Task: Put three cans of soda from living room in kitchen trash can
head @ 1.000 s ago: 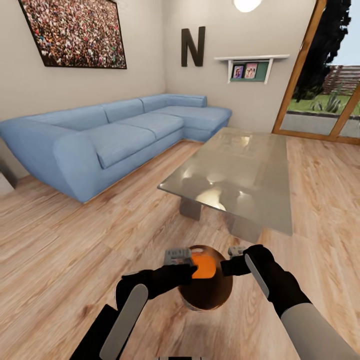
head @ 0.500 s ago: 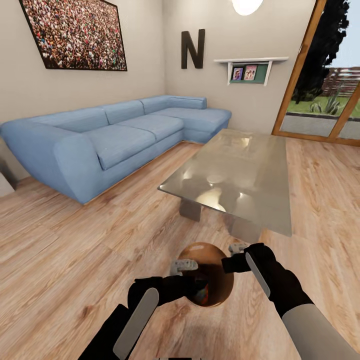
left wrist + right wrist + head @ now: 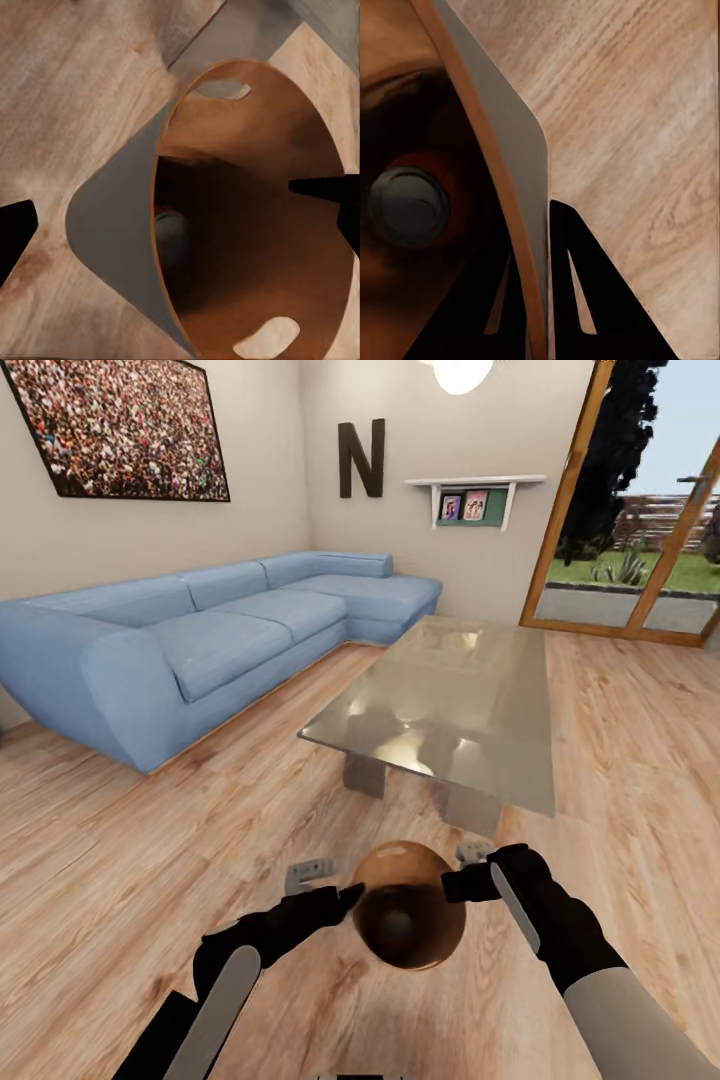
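trash can [image 3: 405, 930]: on the wood floor [image 3: 120, 860] between our arms, near the glass desk [image 3: 450, 700].
soda can [image 3: 409, 206]: we see its silver top inside the pail.
right gripper [image 3: 536, 304]: fingers pinching the rim.
left gripper [image 3: 180, 217]: fingers spread, holding nothing.

Bright, even render; ceiling lamp [image 3: 456, 372] glares off glass table [image 3: 450, 700]; trash can [image 3: 408, 920] interior dark; wrist views soft.

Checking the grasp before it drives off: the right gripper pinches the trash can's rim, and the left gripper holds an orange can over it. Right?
Not quite: the left gripper is open and empty beside the trash can, as the head view shows. The right gripper does pinch the rim.
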Robot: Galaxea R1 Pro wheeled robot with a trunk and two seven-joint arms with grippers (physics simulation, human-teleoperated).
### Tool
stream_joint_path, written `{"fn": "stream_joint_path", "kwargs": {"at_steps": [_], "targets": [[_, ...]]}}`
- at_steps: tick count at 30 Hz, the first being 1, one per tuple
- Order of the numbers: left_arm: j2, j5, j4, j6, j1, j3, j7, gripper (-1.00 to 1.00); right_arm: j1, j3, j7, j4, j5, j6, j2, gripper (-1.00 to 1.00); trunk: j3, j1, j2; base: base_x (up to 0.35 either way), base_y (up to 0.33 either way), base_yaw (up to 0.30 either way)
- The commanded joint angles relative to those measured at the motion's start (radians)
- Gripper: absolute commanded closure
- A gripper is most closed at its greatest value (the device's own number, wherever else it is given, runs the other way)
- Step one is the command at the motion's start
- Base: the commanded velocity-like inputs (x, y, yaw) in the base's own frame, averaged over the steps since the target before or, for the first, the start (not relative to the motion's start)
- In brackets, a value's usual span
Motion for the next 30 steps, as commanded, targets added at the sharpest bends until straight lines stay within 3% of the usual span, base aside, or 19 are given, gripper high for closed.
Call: {"fn": "stream_joint_path", "kwargs": {"at_steps": [1,7,12,18,21,23,25,26,30], "targets": [[0.003,0.002,-0.005,-0.005,0.007,0.018,-0.015,-1.00,0.000,0.000,0.010,0.000,-0.041,0.003,0.001,1.00,0.000,0.000,0.000,-0.232,0.000,-0.288],[0.007,0.005,-0.013,-0.008,0.021,0.053,-0.043,-1.00,0.000,0.002,0.010,0.000,-0.038,0.003,0.002,1.00,0.008,-0.001,0.000,-0.057,0.000,-0.293],[0.008,0.008,-0.013,-0.009,0.060,0.193,-0.083,-1.00,0.000,0.002,0.010,0.000,-0.037,0.003,0.003,1.00,0.027,-0.003,0.002,-0.004,0.000,-0.295],[0.009,0.005,-0.011,-0.005,0.083,0.246,-0.174,-1.00,0.000,-0.002,0.010,0.000,-0.036,0.003,-0.001,1.00,0.050,-0.006,0.003,0.000,0.000,-0.295],[0.009,-0.008,0.052,-0.009,0.089,0.287,-0.157,-1.00,-0.001,-0.009,0.010,0.000,-0.034,0.003,-0.010,1.00,0.062,-0.007,0.004,0.000,0.000,-0.295],[0.006,-0.010,0.125,-0.028,0.091,0.296,-0.136,-1.00,0.000,-0.010,0.009,0.000,-0.033,0.003,-0.014,1.00,0.062,-0.007,0.004,0.000,0.000,-0.295],[0.004,-0.010,0.181,-0.051,0.090,0.298,-0.129,-1.00,0.000,-0.012,0.009,0.000,-0.033,0.003,-0.023,1.00,0.062,-0.007,0.004,0.000,0.000,-0.295],[0.004,-0.021,0.278,-0.123,0.088,0.300,-0.131,-1.00,0.001,-0.011,0.009,-0.001,-0.033,0.003,-0.069,1.00,0.062,-0.007,0.004,0.000,0.000,-0.295],[0.006,-0.029,0.343,-0.199,0.087,0.300,-0.136,-1.00,0.000,-0.015,0.010,-0.002,-0.036,0.003,-0.108,1.00,0.062,-0.007,0.004,0.000,0.000,-0.295]]}}
